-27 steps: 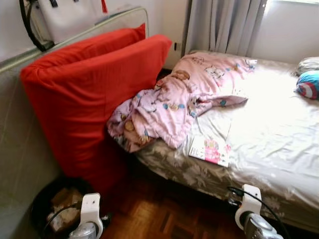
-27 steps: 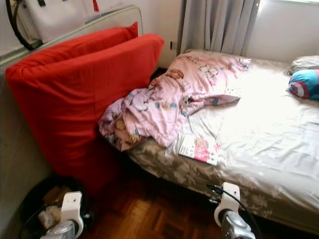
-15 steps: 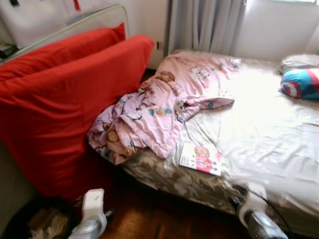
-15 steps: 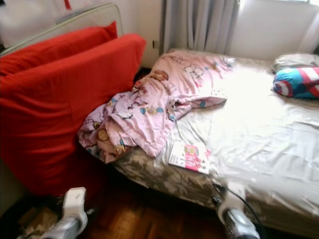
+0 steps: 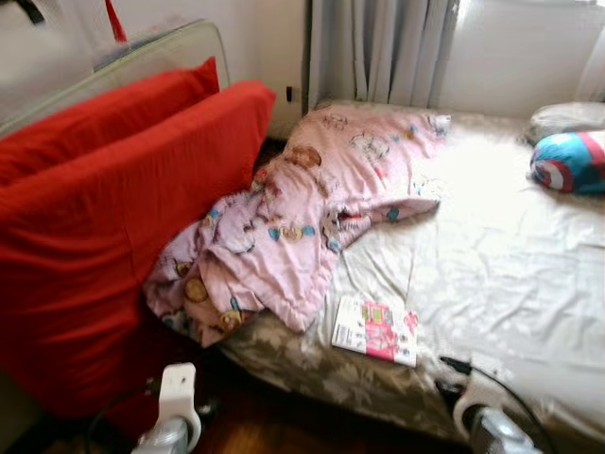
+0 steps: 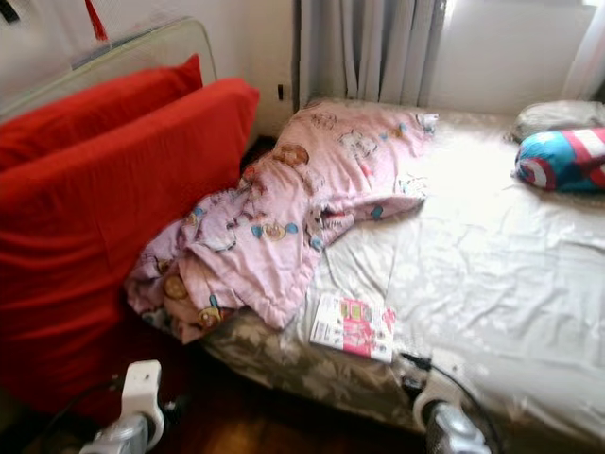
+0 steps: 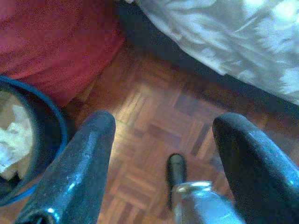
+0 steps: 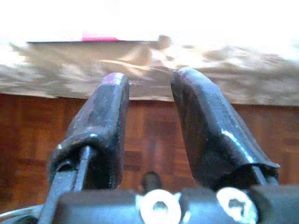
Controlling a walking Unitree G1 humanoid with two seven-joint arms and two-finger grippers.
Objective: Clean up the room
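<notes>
Gray curtains [image 5: 378,47] are hanging before me behind the bed | a big red cushion [image 5: 113,218] is leaning against the wall at my left | a wall socket [image 5: 290,94] is showing beside the curtains | parquet floor [image 7: 159,121] is lying beneath me | a dark bin [image 7: 28,140] is sitting beside the red cushion.

Left gripper [image 7: 161,135], right gripper [image 8: 149,98] — fingers apart

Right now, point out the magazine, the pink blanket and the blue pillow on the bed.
magazine [image 5: 375,330], left eye view, middle of its pink cover.
pink blanket [image 5: 284,227], left eye view, middle of the crumpled heap.
blue pillow [image 6: 560,159], right eye view, on its striped front.
</notes>
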